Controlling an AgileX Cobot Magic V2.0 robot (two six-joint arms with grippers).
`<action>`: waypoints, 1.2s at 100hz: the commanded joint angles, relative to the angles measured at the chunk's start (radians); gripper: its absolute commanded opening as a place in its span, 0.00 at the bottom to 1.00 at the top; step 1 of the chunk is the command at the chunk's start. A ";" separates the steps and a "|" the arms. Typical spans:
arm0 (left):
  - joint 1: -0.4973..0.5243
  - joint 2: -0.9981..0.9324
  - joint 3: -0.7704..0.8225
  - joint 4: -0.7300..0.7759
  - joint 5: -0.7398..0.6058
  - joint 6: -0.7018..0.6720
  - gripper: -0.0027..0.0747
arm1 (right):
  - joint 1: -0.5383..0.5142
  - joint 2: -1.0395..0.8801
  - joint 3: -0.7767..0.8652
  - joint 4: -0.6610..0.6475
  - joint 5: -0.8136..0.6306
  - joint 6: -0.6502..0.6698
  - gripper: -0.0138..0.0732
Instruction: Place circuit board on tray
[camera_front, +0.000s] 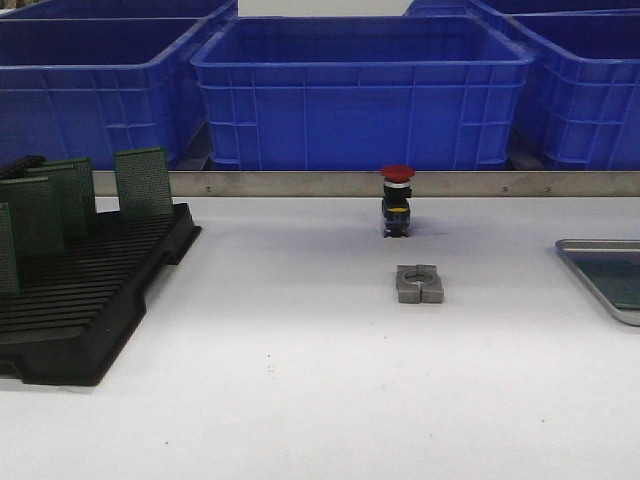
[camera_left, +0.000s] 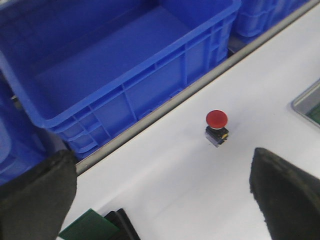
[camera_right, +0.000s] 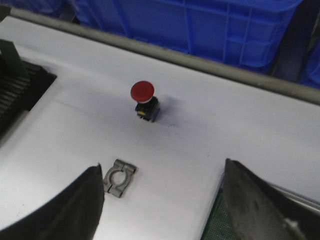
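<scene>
Left gripper (camera_left: 160, 200) wide apart, holding nothing, above the rack (camera_front: 85, 300) end; right gripper (camera_right: 160, 200) likewise wide, nothing held, over the tray (camera_front: 575, 250). White surface (camera_front: 300, 380), blue crates (camera_front: 360, 90) far behind. Tray at right edge, green circuit board (camera_front: 620, 280) lying in it.

No text, label, brand, number or sign can be read in any view; the blue crates (camera_front: 360, 95), the red push-button (camera_front: 397, 200) and the green boards (camera_front: 143, 180) in the black rack (camera_front: 90, 300) show no legible marking.
</scene>
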 joint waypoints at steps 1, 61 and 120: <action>0.003 -0.120 0.089 0.058 -0.179 -0.088 0.88 | -0.002 -0.132 0.040 0.023 -0.125 -0.017 0.77; 0.263 -0.630 0.811 0.017 -0.556 -0.173 0.86 | -0.002 -0.744 0.590 0.023 -0.512 -0.070 0.77; 0.263 -1.010 1.147 0.017 -0.661 -0.173 0.86 | -0.002 -1.017 0.778 0.036 -0.537 -0.069 0.76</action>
